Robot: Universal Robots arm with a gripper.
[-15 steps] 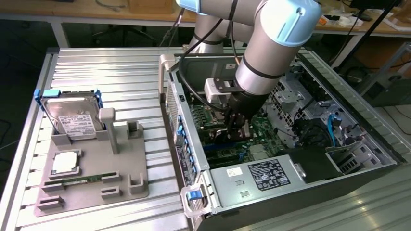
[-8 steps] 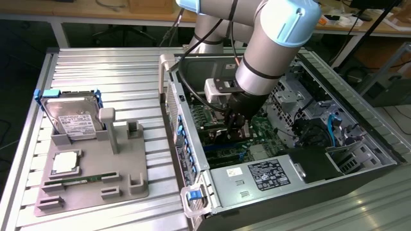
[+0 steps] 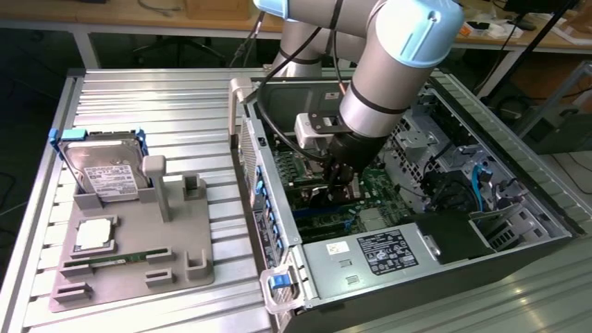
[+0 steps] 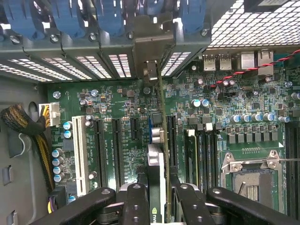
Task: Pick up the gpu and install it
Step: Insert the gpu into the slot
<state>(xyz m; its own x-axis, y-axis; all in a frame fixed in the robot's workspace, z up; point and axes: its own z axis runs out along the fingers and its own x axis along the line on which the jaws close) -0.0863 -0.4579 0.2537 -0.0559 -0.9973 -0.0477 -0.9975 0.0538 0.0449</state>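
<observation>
My gripper (image 4: 157,199) is shut on the gpu (image 4: 156,161), which I see edge-on as a thin card with a green board edge. Its silver end bracket (image 4: 150,70) reaches up to the case's rear slot openings. The card stands upright just over the green motherboard (image 4: 122,101), lined up along the black expansion slots (image 4: 171,140); I cannot tell whether its edge touches a slot. In the exterior view the arm reaches down into the open computer case (image 3: 370,260), with the gripper (image 3: 339,186) low over the board.
A white slot (image 4: 79,154), memory slots (image 4: 201,154) and the bare processor socket (image 4: 253,180) flank the card. A cable bundle (image 4: 28,126) lies at the case wall. Outside the case, a grey holder (image 3: 180,267) carries a hard drive (image 3: 107,173), a processor (image 3: 96,234) and a memory stick (image 3: 120,260).
</observation>
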